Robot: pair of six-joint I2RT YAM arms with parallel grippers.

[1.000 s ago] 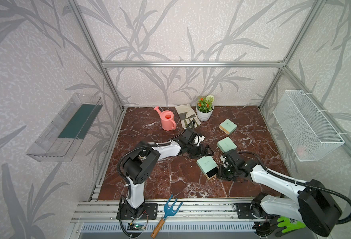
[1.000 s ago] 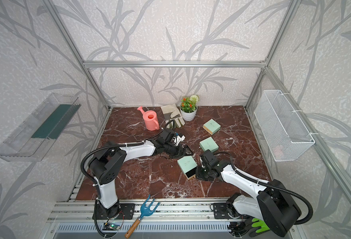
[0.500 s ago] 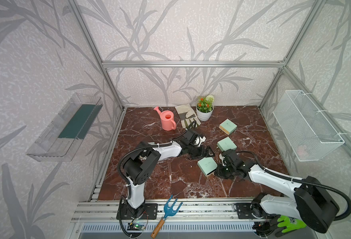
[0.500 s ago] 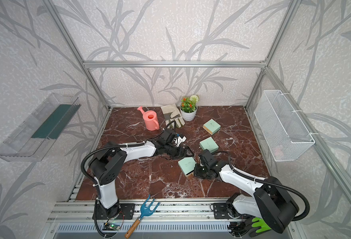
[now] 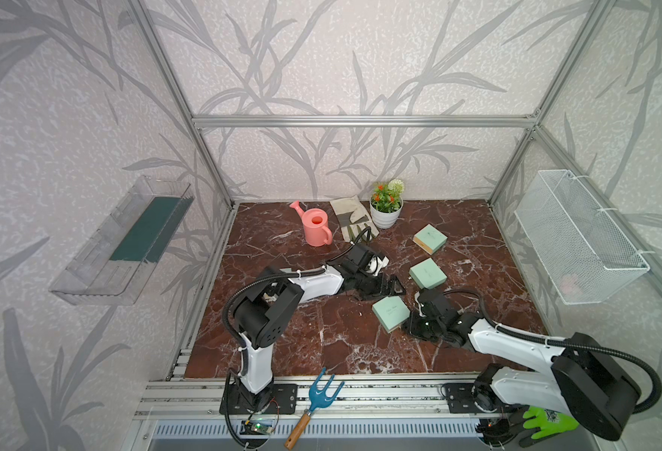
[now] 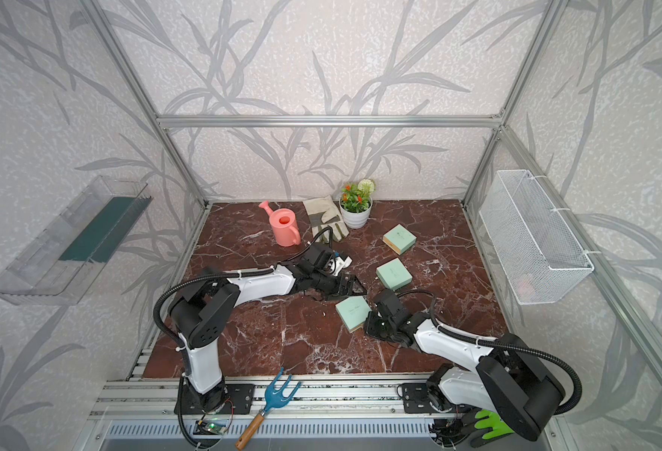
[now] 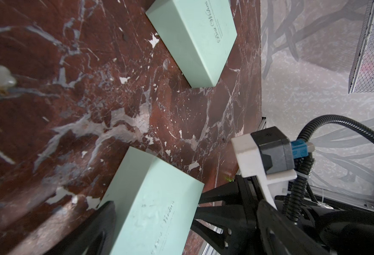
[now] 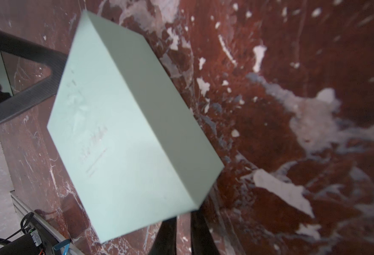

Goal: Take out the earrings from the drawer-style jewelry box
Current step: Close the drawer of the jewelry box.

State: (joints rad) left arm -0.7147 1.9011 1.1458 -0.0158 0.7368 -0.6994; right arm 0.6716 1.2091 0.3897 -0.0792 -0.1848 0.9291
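Since a second ago the dark mouth of the drawer has gone from sight. The mint-green jewelry box (image 5: 389, 310) now looks closed from above, and my right gripper (image 5: 409, 327) has slid in toward the middle with it. The box lies flat on the red marble floor (image 5: 282, 351), a little forward of centre, between my two grippers.

My right gripper's fingers are drawn close together, with their tips at the end of the box that faces my right arm (in my left wrist view they seem to press on that end face). Whether they nip any part of it I cannot tell.

My left gripper (image 5: 383, 292) is spread wide and grasps nothing. It sits low over the marble on the far side of the box, and one finger (image 7: 89, 229) runs along the box's long side. I cannot tell whether it touches the box or is only just beside it.

The earrings I cannot pick out. The marble is flecked with white chips, and no speck in any view stands apart from them clearly.

Two more green boxes lie farther back: one (image 5: 427, 273) near my left gripper, the other (image 5: 429, 238) beyond it. A pink watering can (image 5: 315, 226), a work glove (image 5: 350, 218) and a potted plant (image 5: 386, 213) stand along the back. A blue hand rake (image 5: 317, 394) lies on the front rail (image 5: 380, 390).
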